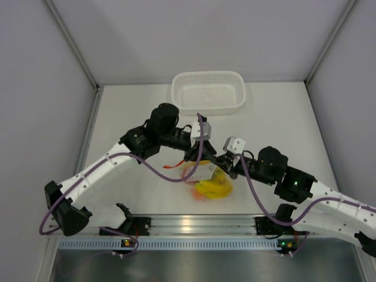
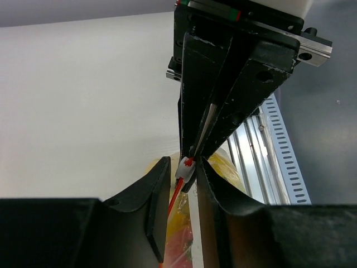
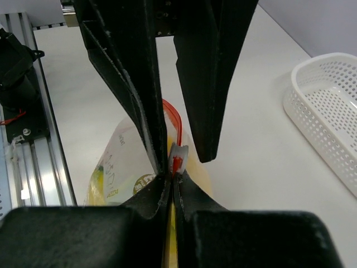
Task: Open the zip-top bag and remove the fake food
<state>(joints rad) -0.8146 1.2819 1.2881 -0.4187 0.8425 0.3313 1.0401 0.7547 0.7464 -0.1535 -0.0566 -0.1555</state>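
**Two claws meet tip to tip on the red zip edge of the zip-top bag (image 1: 204, 176).**

The right claw (image 3: 172, 183) is pressed together on the bag's top edge, with a sliver of clear film caught between its fingers. The left claw (image 2: 184, 166) faces it from the other side, with one finger on each side of the small grey slider (image 2: 185, 168). Those fingers stand close against the slider, but I cannot tell whether they actually squeeze it. The body of the bag sits just beneath both sets of tips, with the yellow fake food (image 1: 217, 187) inside it. A white basket (image 1: 208, 109) stands well beyond the claws, apart from both.
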